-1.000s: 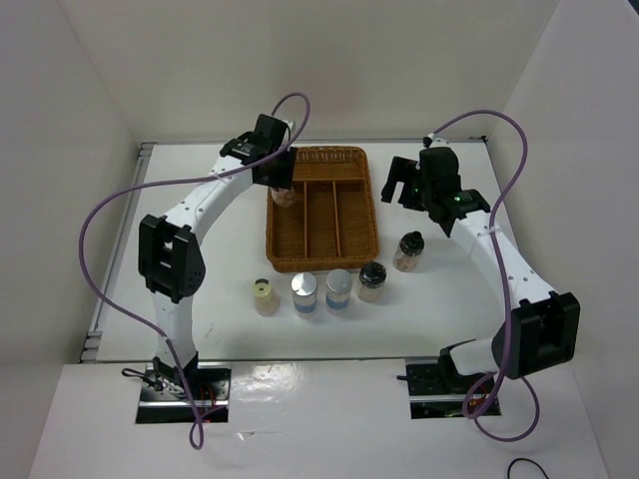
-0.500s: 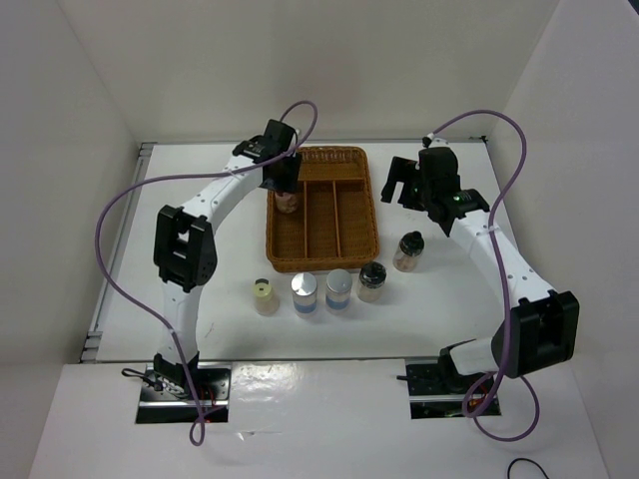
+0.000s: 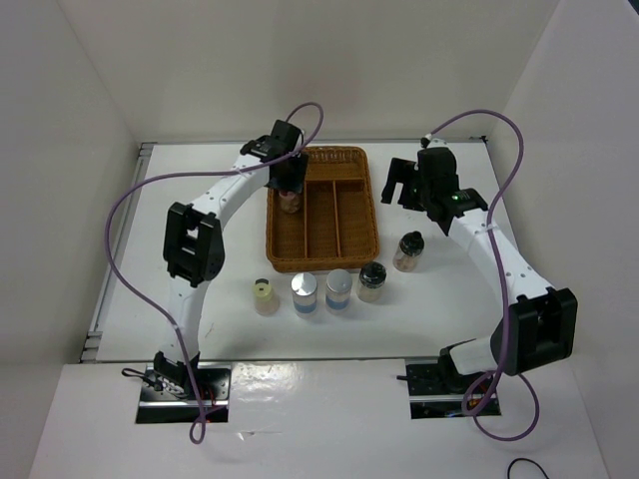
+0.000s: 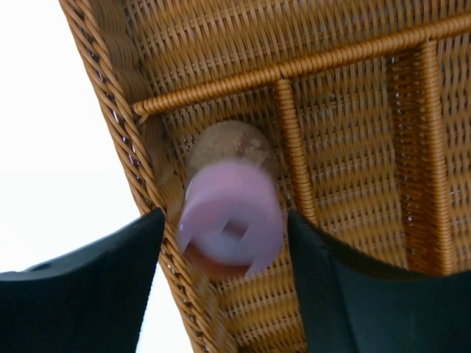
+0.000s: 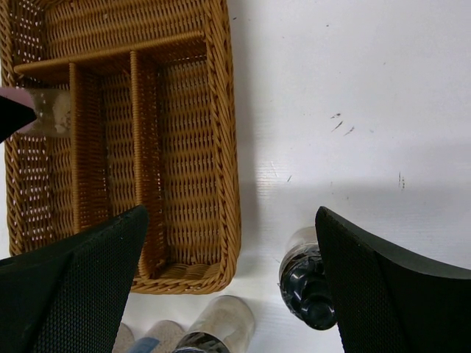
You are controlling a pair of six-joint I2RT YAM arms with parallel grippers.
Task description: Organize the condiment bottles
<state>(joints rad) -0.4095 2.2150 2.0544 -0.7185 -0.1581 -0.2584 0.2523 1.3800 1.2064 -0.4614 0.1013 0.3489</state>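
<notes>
Left tool is flanking the pink jar with slim gaps, released; the jar is sitting in the tray's left long compartment, far end, beside the rim. Right tool is hanging wide open right of the tray.

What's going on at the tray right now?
The left end effector is over the wicker tray's left compartment, the pink-capped shaker jar between its fingers; narrow gaps beside the jar suggest it is released. The right end effector hovers open and empty near the black-capped jar right of the tray. A row of four jars waits at the tray's near edge.
</notes>
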